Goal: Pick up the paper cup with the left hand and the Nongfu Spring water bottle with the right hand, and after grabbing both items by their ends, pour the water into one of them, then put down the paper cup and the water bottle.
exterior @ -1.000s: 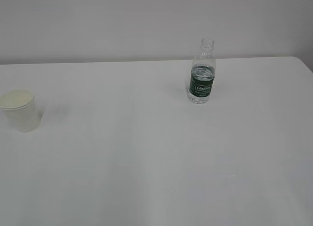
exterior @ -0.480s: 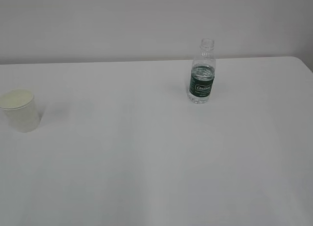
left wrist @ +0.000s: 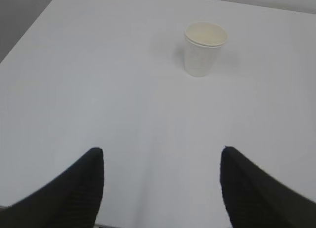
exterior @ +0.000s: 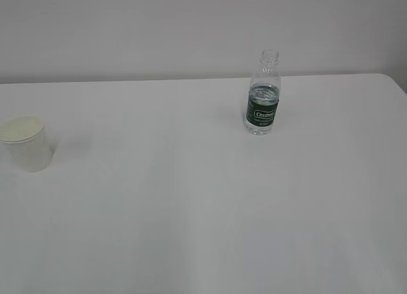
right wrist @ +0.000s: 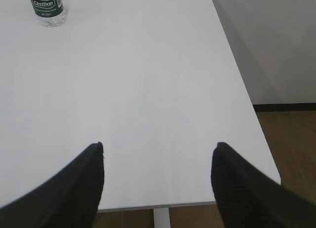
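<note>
On table (exterior: 191, 198): cream paper cup (exterior: 27, 143), capless green-banded bottle (exterior: 262, 95); left tool (left wrist: 160, 159), right tool (right wrist: 157, 151) spread.

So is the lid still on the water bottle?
No, the water bottle stands on the table with its threaded neck bare and no cap on top.

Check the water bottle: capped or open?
Open. The water bottle stands upright on the table, its threaded neck bare with no cap.
</note>
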Tool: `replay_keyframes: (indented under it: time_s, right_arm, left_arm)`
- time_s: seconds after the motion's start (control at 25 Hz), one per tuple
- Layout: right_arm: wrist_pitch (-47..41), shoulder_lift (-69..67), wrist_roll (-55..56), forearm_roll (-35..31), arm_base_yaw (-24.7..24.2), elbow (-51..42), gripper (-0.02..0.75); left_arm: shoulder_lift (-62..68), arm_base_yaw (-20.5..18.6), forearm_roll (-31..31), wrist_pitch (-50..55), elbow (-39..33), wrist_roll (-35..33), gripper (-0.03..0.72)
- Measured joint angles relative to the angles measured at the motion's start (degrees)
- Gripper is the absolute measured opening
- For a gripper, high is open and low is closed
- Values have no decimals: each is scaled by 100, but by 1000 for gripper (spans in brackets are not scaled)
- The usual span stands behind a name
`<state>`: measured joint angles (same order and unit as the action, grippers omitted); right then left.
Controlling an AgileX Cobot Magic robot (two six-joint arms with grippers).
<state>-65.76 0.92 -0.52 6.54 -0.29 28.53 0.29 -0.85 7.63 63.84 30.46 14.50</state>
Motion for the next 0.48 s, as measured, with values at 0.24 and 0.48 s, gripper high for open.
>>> replay_keyframes:
  time_s: [0.24,0.48]
  right_arm:
    - [0,0,0,0,0,0,519]
    - [0,0,0,0,0,0,519]
  left_arm:
    - [0,0,0,0,0,0,524]
    - [0,0,0,0,0,0,524]
